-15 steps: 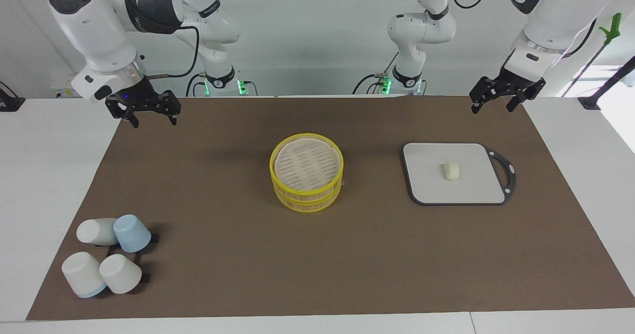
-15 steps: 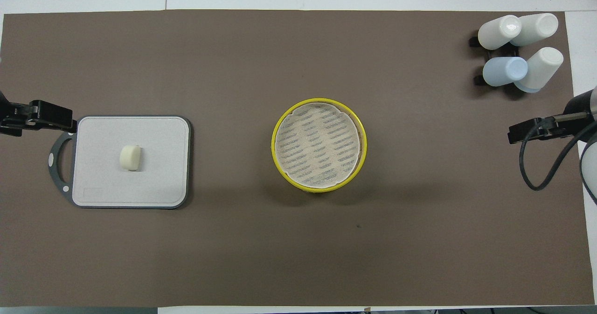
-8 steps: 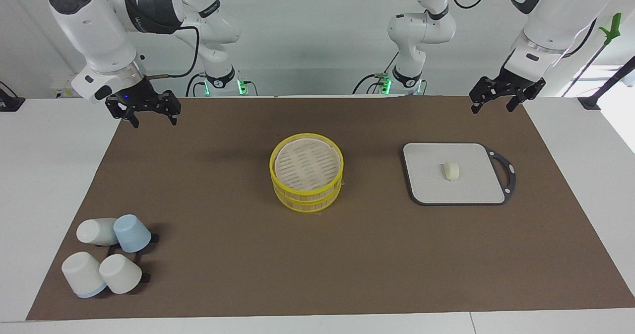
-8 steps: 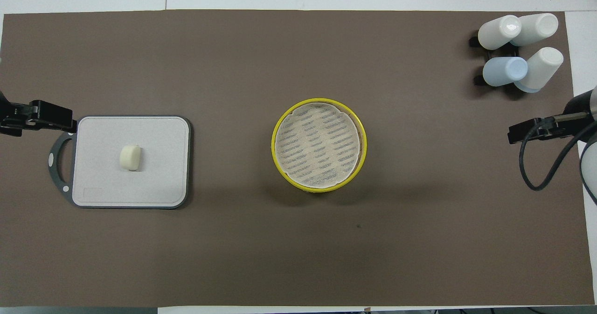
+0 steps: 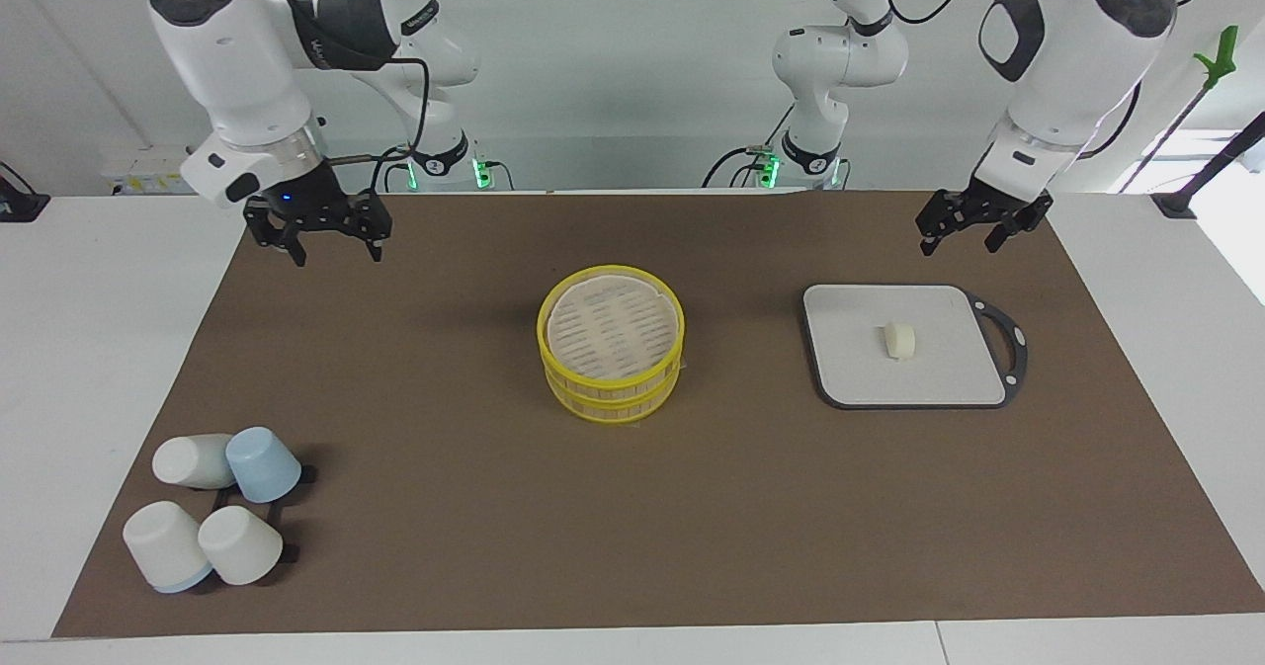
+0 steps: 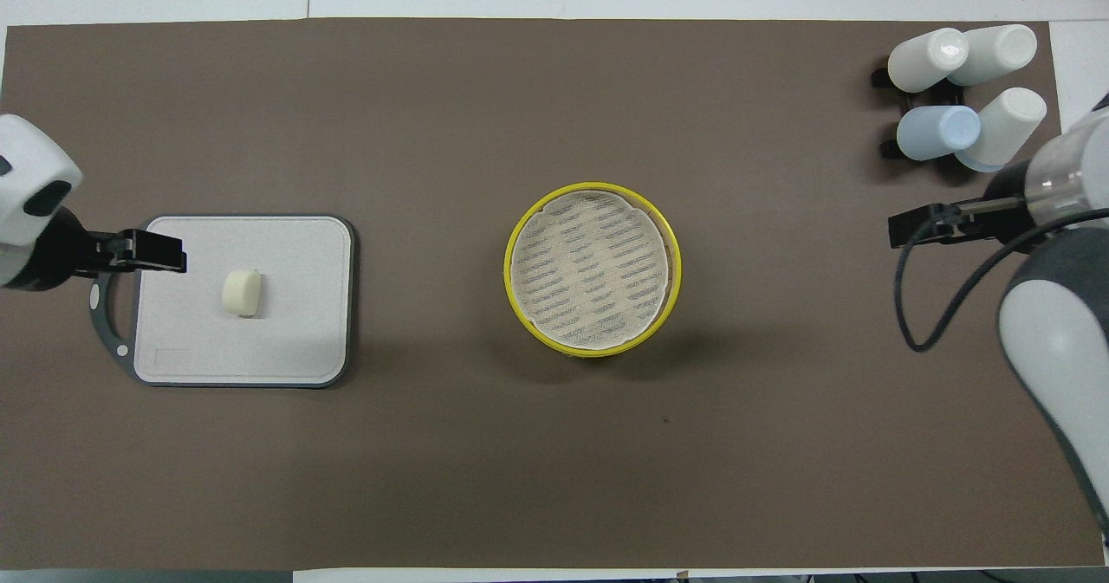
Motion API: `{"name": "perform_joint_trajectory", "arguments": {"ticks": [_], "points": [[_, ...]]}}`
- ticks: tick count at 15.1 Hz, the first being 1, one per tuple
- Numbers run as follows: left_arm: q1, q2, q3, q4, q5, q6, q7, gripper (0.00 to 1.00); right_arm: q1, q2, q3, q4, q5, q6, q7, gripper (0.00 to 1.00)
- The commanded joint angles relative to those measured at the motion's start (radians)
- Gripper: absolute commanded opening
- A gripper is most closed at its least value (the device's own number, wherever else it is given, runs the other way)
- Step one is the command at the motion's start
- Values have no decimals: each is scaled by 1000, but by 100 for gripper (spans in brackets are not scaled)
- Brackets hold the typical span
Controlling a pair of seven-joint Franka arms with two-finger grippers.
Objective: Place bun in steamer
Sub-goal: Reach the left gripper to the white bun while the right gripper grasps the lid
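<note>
Above the grey board's handle end, the left gripper (image 5: 959, 234) hung in the air with its fingers spread apart and nothing between them. From overhead its tips (image 6: 160, 252) covered the board's edge, just beside the bun, but the facing view showed it well above the surface and touching nothing.

Under it lay the grey board (image 5: 939, 376), toward the left arm's end of the table, and on the board's middle sat the bun (image 5: 899, 340), small, cream-white and resting on its side. It was well apart from the steamer.

Toward the right arm's end, the right gripper (image 5: 331, 240) hung over the bare brown mat (image 5: 445, 507), its fingers likewise spread and holding nothing.

At the middle of the mat stood the steamer (image 5: 611, 357), two yellow-rimmed tiers stacked, with a pale slatted liner showing inside the upper one and no bun in it.

Farther from the robots, at the right arm's end, four upturned cups (image 5: 215, 507) stood clustered on a small black rack, three white and one pale blue.
</note>
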Motion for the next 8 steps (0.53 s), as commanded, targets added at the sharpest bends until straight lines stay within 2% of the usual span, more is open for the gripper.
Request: {"name": "perform_joint_trajectory", "arguments": {"ticks": [1,3,5,8], "points": [[0,-55,-3,-240,14,197,66,100,132,56,7,42,14,37,219,100],[2,3,-3,-292,14,319,96,100,255,137,7,133,11,34,405,100],[5,43,-3,-321,14,380,106,100,375,252,6,263,-2,29,562,100],[4,134,-3,-338,14,520,121,100,492,375,3,387,-32,38,648,100]]}}
